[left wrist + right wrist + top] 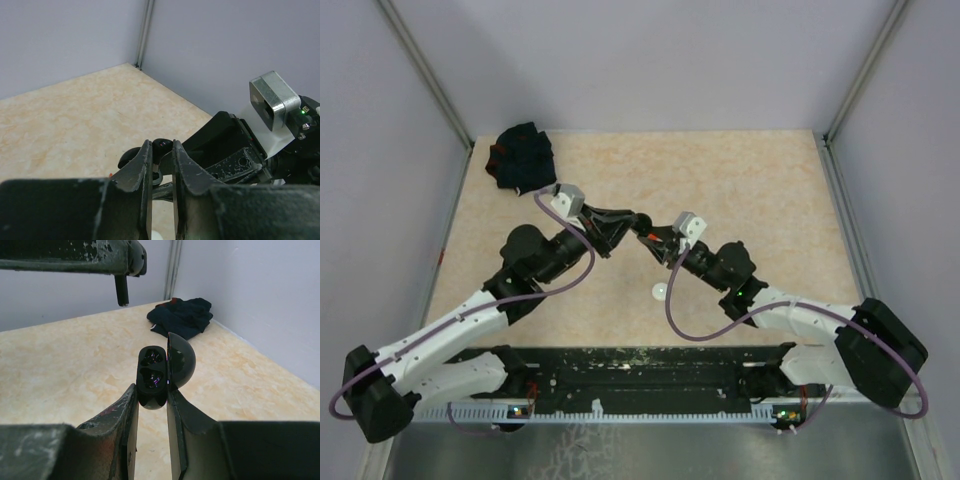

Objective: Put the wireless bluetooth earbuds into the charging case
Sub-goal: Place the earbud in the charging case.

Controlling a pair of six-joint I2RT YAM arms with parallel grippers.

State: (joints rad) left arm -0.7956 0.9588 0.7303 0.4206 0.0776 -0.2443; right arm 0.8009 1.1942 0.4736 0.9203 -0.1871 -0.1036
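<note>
**Open case clamped in right gripper, left gripper well above it**

- Charging case: black and glossy, raised off the table above its middle. Lid swung open to the case's right, standing roughly upright. Two wells face the right wrist camera; whether they are filled cannot be told.
- Right gripper: fingers pressed against the lower sides of the case, clamping it.
- Black earbud: a tiny glossy dark piece at the tips of the left gripper, whose fingers stand nearly together, pinching it. In the right wrist view a thin dark stub hangs below that gripper, above and left of the case, not touching it.
- In the overhead view the two grippers seem to meet tip to tip over mid-table.
- Small white round piece: on the table beside the right forearm; identity unclear.
- Black fabric bundle: far corner, well apart.
</note>
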